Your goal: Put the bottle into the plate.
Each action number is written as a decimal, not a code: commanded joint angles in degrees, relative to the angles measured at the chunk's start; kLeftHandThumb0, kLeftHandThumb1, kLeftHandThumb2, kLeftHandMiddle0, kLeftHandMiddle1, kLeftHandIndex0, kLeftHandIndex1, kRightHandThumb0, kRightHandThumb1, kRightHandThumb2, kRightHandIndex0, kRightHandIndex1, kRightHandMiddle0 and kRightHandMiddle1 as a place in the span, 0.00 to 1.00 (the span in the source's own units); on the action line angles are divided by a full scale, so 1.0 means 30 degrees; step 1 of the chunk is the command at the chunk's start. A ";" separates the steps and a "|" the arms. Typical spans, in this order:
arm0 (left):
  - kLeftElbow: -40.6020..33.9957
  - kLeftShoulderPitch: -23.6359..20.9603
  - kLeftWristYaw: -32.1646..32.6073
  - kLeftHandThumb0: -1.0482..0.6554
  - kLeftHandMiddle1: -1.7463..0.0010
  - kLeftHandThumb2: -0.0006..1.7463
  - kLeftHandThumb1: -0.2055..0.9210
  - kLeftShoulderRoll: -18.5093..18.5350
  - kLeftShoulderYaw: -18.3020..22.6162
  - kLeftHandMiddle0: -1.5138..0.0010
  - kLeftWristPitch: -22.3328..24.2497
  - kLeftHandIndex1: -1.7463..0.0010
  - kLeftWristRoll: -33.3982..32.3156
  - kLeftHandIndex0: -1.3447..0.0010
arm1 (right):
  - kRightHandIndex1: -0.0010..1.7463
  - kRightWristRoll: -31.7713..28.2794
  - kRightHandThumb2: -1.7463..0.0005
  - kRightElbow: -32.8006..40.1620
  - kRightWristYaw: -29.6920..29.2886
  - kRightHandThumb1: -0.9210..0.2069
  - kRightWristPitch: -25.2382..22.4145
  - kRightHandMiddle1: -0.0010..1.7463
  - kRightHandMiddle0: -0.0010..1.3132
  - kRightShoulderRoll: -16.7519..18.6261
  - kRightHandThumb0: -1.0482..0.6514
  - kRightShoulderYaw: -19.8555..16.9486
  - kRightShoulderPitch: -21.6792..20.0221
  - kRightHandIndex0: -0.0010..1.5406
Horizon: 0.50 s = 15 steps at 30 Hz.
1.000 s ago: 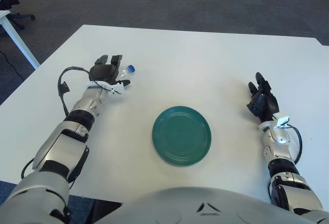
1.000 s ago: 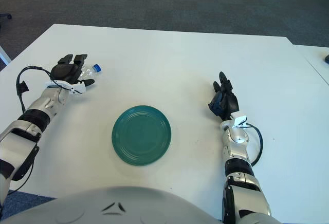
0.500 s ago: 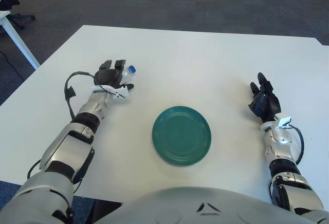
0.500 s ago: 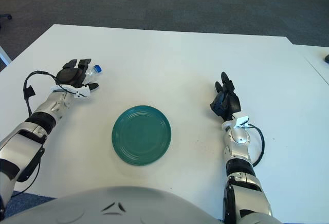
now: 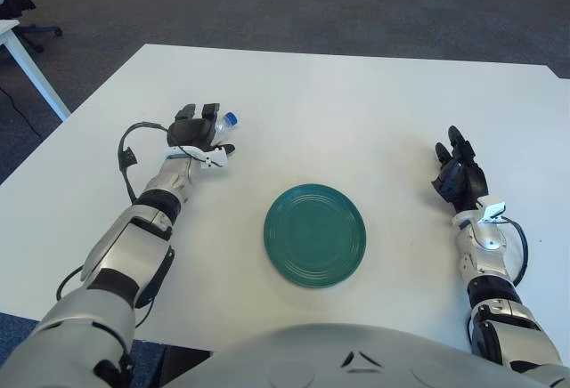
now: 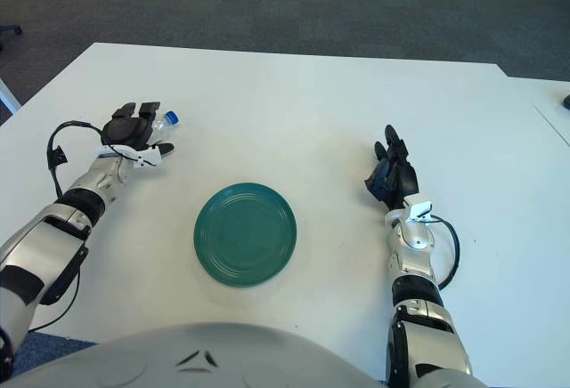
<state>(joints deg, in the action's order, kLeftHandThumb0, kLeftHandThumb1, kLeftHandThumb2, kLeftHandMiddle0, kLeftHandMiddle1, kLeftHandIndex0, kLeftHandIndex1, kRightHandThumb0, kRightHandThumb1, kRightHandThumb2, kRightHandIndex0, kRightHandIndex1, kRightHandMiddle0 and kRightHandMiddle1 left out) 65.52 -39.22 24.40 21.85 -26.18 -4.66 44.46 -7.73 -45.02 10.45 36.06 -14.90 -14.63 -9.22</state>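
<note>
In the left eye view, the left hand [image 5: 193, 130] is at the bottle [image 5: 220, 125] at the far left of the desk [image 5: 356, 103]. Its fingers [image 5: 209, 110] are spread beside the clear body, and the thumb shows on the near side, so I judge the fingers are not yet closed on the bottle, though the contact underneath is hidden. Only the blue cap and a small part of the neck stick out beyond the fingers, on the side toward the plate. The risk I see is a weak hold: the bottle is smooth, round and seems to lie on its side, so it could roll or slip out of the fingers when it is lifted. It could also fall on the way, because the green plate [image 5: 314, 234] is well apart from the fingers, nearer to the robot and to their right. The plate holds nothing.

In the right eye view, the same bottle [image 6: 163, 122] shows beside the left hand [image 6: 132, 129], with the cap just past the fingers. The plate [image 6: 245, 233] is shallow, with a low rim, so a bottle let go too high or on the slope could roll off it onto the desk. The right hand [image 6: 392, 175] shows at the right of the plate, its fingers relaxed and holding nothing.
</note>
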 commanded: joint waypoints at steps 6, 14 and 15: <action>0.1994 0.0614 -0.0926 0.00 0.89 0.22 1.00 -0.0802 -0.0324 0.73 -0.0612 0.40 -0.0547 1.00 | 0.00 -0.0264 0.34 -0.0094 0.0186 0.00 0.0329 0.00 0.00 0.0468 0.02 -0.0181 0.1919 0.00; 0.2888 0.0347 -0.0823 0.18 0.12 0.19 0.86 -0.1412 -0.0020 0.75 -0.0045 0.06 -0.1065 0.91 | 0.01 -0.1189 0.34 0.0234 0.1498 0.00 0.1121 0.01 0.02 0.0079 0.02 -0.0724 0.2243 0.01; 0.2922 0.0343 -0.0719 0.34 0.07 0.40 0.70 -0.1489 -0.0020 0.70 0.0054 0.04 -0.1084 0.82 | 0.01 -0.1293 0.34 0.0224 0.1654 0.00 0.1213 0.01 0.03 0.0048 0.02 -0.0787 0.2253 0.02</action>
<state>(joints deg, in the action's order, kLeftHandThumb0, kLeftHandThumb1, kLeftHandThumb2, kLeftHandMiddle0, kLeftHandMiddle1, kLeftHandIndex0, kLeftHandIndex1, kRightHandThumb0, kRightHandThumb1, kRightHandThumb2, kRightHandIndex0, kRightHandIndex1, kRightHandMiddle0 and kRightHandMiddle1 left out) 71.10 -42.07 24.34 19.90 -25.93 -5.71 42.48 -10.53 -42.17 13.90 38.24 -15.12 -16.40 -6.52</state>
